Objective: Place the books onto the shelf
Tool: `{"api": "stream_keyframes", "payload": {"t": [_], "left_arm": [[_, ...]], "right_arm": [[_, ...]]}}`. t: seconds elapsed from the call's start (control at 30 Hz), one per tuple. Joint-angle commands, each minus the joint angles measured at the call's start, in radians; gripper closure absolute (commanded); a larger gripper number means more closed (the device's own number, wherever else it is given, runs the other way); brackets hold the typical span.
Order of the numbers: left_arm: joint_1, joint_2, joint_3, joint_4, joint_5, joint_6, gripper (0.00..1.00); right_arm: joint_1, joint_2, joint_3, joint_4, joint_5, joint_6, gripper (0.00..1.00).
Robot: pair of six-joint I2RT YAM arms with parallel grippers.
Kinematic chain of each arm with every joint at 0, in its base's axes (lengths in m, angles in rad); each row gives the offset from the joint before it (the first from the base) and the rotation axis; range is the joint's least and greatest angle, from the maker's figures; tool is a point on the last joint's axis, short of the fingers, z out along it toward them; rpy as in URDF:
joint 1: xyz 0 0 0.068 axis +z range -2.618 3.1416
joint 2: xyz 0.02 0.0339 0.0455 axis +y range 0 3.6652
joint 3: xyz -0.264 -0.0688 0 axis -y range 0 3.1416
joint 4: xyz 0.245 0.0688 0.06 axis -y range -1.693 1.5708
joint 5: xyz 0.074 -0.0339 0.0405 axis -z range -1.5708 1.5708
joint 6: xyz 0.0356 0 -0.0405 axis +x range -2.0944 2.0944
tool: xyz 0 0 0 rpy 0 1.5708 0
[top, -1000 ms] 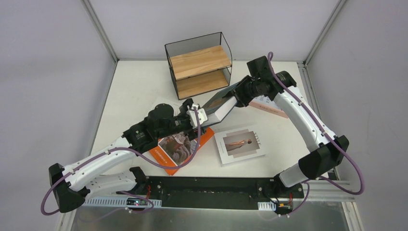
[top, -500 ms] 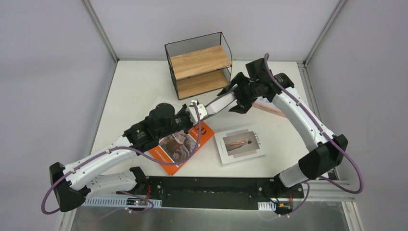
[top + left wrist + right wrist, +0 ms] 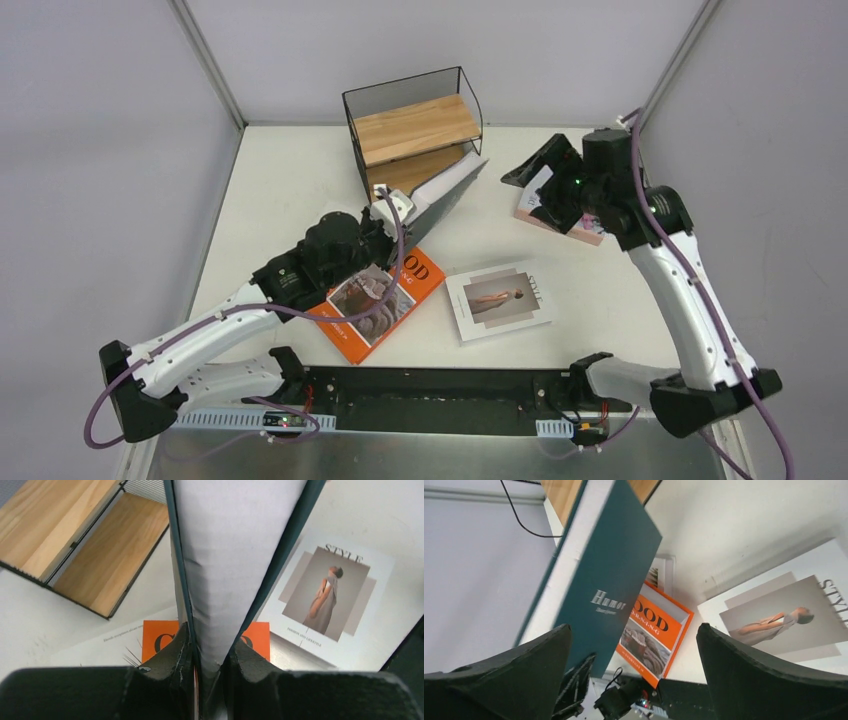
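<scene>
Left claw (image 3: 210, 655) is pinched tight on the near end of the teal book (image 3: 235, 555), one finger on each cover, with the page edge turned upward. Right under this claw the orange book (image 3: 385, 300) lies flat on the bench (image 3: 290, 190). A white book (image 3: 95, 647) shows against its edge on the claw's left; I cannot tell whether it is tucked beneath. Off to the claw's right, near the orange book but apart from it, the STYLE book (image 3: 500, 300) lies face up.

From the claw the teal book slants up and away, clear of the bench. Its far end sits just beside the front right corner of the shelf (image 3: 415, 128), and I cannot tell whether it touches the wire there.

Further right and well apart from the teal book, the right claw (image 3: 545, 180) is spread wide with nothing in it. It hangs over the pink book (image 3: 590, 232), which lies flat at the bench's far right.
</scene>
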Motion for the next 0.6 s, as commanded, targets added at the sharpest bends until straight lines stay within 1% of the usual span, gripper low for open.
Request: {"api": "stream_keyframes", "payload": {"t": [0.0, 0.03, 0.07, 0.13, 0.17, 0.2, 0.23, 0.27, 0.4, 0.5, 0.57], "left_arm": [[0.039, -0.001, 0.084, 0.032, -0.161, -0.239, 1.0], [0.067, 0.005, 0.093, 0.028, -0.155, -0.301, 1.0], [0.117, 0.008, 0.098, 0.029, -0.12, -0.377, 1.0], [0.194, 0.01, 0.101, 0.059, -0.008, -0.529, 1.0], [0.221, 0.01, 0.098, 0.088, 0.023, -0.594, 1.0], [0.238, 0.01, 0.096, 0.113, 0.043, -0.641, 1.0], [0.248, 0.01, 0.098, 0.147, 0.052, -0.678, 1.0], [0.252, 0.011, 0.104, 0.17, 0.056, -0.705, 1.0], [0.267, 0.021, 0.125, 0.223, 0.05, -0.825, 1.0], [0.289, 0.02, 0.112, 0.289, 0.072, -0.926, 1.0], [0.304, 0.018, 0.093, 0.341, 0.085, -1.01, 1.0]], "right_arm": [[-0.003, -0.123, -0.135, 0.064, 0.158, -0.051, 0.0], [-0.003, -0.166, -0.201, 0.128, 0.18, -0.04, 0.0], [-0.003, -0.213, -0.279, 0.201, 0.188, -0.022, 0.0], [-0.005, -0.305, -0.41, 0.338, 0.17, 0.044, 0.0], [-0.009, -0.338, -0.468, 0.409, 0.125, 0.06, 0.0], [-0.011, -0.366, -0.519, 0.494, 0.038, 0.06, 0.0], [-0.012, -0.386, -0.571, 0.584, -0.033, 0.053, 0.0], [-0.011, -0.401, -0.618, 0.669, -0.09, 0.082, 0.01], [-0.011, -0.401, -0.781, 1.004, -0.231, 0.233, 0.01], [-0.01, -0.379, -0.858, 1.216, -0.267, 0.321, 0.01], [-0.01, -0.361, -0.9, 1.353, -0.267, 0.34, 0.01]]}}
